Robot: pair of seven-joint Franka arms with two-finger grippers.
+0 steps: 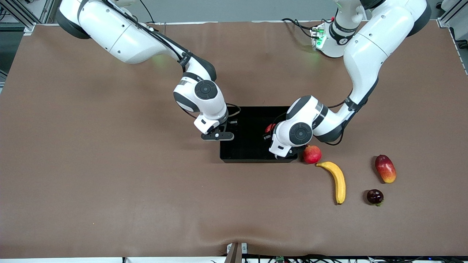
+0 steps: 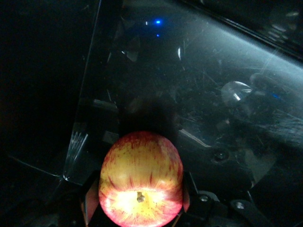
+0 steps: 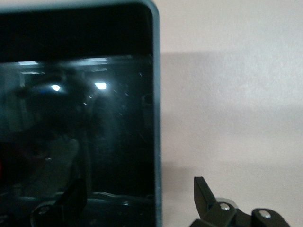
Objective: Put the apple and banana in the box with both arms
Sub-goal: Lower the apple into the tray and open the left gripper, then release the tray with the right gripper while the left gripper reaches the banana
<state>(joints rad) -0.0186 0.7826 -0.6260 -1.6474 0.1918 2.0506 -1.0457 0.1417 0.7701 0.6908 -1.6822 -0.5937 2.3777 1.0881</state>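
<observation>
The apple (image 2: 140,179), red with yellow streaks, sits clamped between the fingers of the left tool (image 1: 270,132), which holds it over the floor of the box (image 1: 248,146); in the front view only a sliver of the fruit shows past the left arm's wrist. The box, a shallow glossy black tray, lies at the middle of the tabletop (image 1: 109,182), and its floor mirrors the lights above. The right tool (image 1: 218,136) hangs over the box's wall at the right arm's end, one finger above the tray floor and one above the bare tabletop, its fingers (image 3: 204,191) spread apart with nothing between them. The banana (image 1: 337,179) lies on the tabletop nearer to the front camera than the box and toward the left arm's end, its upper tip just beside a round red pomegranate (image 1: 312,154) that rests close against the box's corner, under the left arm's wrist. Farther toward the left arm's end lie a red-yellow mango (image 1: 385,168) and, nearer to the camera, a small dark purple fruit (image 1: 375,196). The tabletop is covered in a plain brown mat that ripples slightly along the camera's edge; metal framing stands at the corners by the arms' bases.
</observation>
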